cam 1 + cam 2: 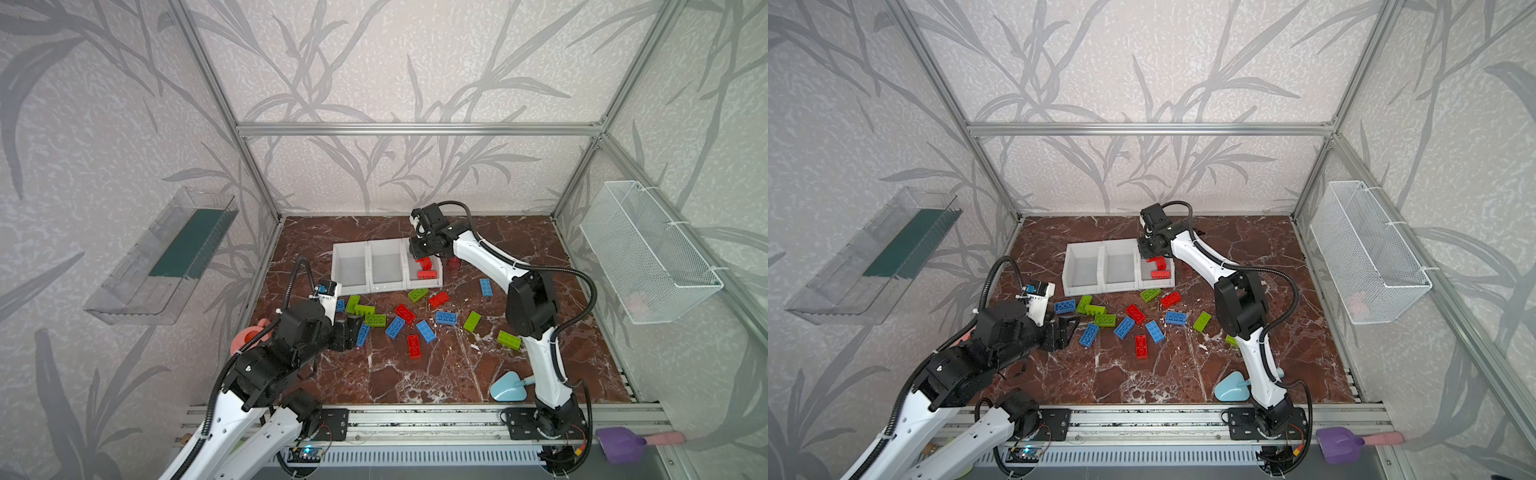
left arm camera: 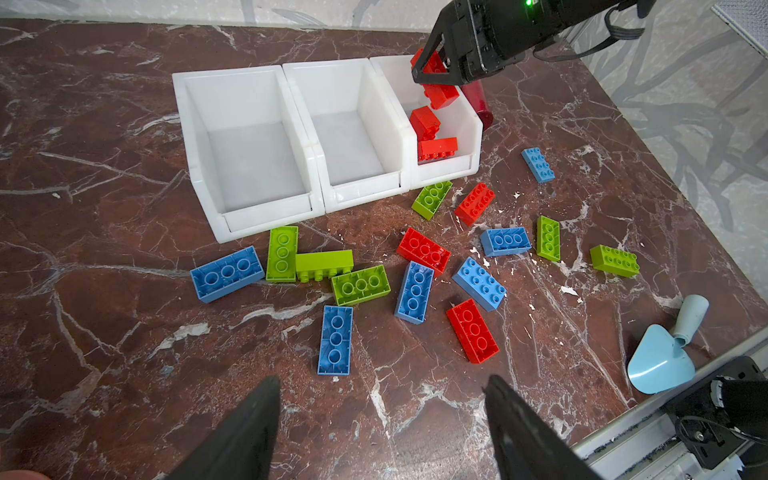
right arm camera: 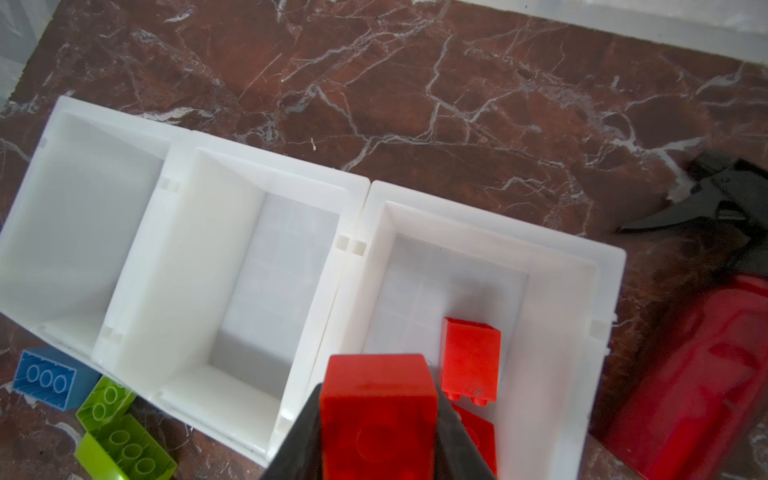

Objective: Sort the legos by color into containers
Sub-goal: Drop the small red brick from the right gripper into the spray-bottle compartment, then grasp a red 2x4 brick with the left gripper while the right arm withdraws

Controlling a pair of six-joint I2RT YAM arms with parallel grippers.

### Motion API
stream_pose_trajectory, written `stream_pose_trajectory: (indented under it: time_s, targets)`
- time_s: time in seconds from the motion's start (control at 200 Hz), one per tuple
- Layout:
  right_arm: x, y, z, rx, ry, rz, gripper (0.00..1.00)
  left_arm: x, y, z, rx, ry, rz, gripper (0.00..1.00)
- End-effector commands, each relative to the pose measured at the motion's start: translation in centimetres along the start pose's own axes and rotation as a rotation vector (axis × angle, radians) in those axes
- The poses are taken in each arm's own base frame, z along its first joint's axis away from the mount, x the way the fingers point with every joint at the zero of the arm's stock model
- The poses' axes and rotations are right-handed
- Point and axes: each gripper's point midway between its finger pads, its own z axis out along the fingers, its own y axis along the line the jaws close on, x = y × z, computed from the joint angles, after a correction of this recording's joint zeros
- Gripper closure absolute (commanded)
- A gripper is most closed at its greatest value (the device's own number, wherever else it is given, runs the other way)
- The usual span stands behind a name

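Toward the desk's front-left corner, the left jaws are seen open, empty. Loose legos (image 2: 424,251) are scattered mid-desk. Farther back, a red lego (image 3: 378,411) is gripped by the right jaws over the right-end container (image 3: 557,324). Light, hard and smooth, these seem best pinched across long sides.

Brown marble worktop (image 1: 415,374) has white containers (image 1: 351,286) toward the back edge, loose legos (image 1: 414,346) scattered just in front, a red spray bottle (image 1: 454,262) beside the containers, and a blue scoop (image 1: 505,386) by the front edge.
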Motion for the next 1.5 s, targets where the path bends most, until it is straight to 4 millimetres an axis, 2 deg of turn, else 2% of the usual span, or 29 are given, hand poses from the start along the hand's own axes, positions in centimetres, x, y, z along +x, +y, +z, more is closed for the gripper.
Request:
stream_pose_trajectory:
  time_s: [0.0, 0.165, 0.34, 0.46, 0.57, 0.645, 0.685, 0.735, 0.745, 0.795, 0.9, 0.98, 1.089, 1.214, 1.364, 1.494]
  targets:
    - [-0.6, -0.1, 0.2, 0.011, -0.006, 0.001, 0.59, 0.2, 0.3, 0.3, -0.017, 0.003, 0.012, 0.22]
    - [-1.1, -0.3, 0.1, 0.013, -0.016, 0.000, 0.44, 0.4, 0.3, 0.5, -0.018, 0.016, 0.015, 0.21]
    - [-1.1, 0.0, -1.4, 0.001, -0.023, -0.016, 0.41, 0.5, -0.3, 0.7, 0.018, 0.031, 0.031, 0.15]
    - [-0.8, 0.3, -3.7, -0.021, -0.048, -0.032, 0.39, 0.5, -0.5, 0.8, 0.026, 0.034, 0.037, 0.13]
    - [0.4, 0.7, -6.6, -0.058, -0.088, -0.063, 0.36, 0.5, -0.3, 1.1, 0.013, 0.046, 0.047, 0.11]
    - [1.8, 0.9, -8.5, -0.085, -0.113, -0.081, 0.33, 0.3, -0.3, 1.1, 0.003, 0.055, 0.061, 0.10]
    - [2.2, 1.2, -10.2, -0.107, -0.142, -0.086, 0.32, 0.1, -0.3, 1.2, -0.003, 0.060, 0.062, 0.10]
    - [3.7, 1.3, -11.1, -0.131, -0.147, -0.078, 0.31, -0.1, -0.5, 1.4, 0.003, 0.069, 0.058, 0.09]
    - [3.6, 1.4, -11.9, -0.139, -0.165, -0.078, 0.31, -0.1, -0.6, 1.5, 0.005, 0.073, 0.058, 0.09]
    - [5.0, 1.6, -13.4, -0.166, -0.182, -0.067, 0.29, -0.1, -0.9, 1.8, 0.014, 0.092, 0.060, 0.09]
    - [7.8, 1.3, -15.8, -0.201, -0.227, -0.036, 0.24, 0.1, -0.7, 2.6, -0.013, 0.159, 0.080, 0.09]
    - [10.2, 1.2, -16.9, -0.232, -0.250, 0.002, 0.19, 0.2, -0.7, 3.1, -0.029, 0.205, 0.095, 0.09]
    - [13.6, 1.1, -17.3, -0.291, -0.257, 0.060, 0.10, -0.1, -0.8, 4.1, -0.037, 0.222, 0.095, 0.09]
    - [16.3, 1.1, -17.3, -0.351, -0.278, 0.127, 0.05, 0.0, -1.0, 5.6, -0.040, 0.249, 0.098, 0.09]
    - [18.1, 0.7, -16.8, -0.361, -0.279, 0.160, 0.00, 0.2, -1.7, 7.8, -0.015, 0.291, 0.093, 0.09]
    - [19.0, 0.0, -16.5, -0.355, -0.331, 0.194, 0.00, 0.3, -2.4, 10.1, 0.004, 0.344, 0.118, 0.09]
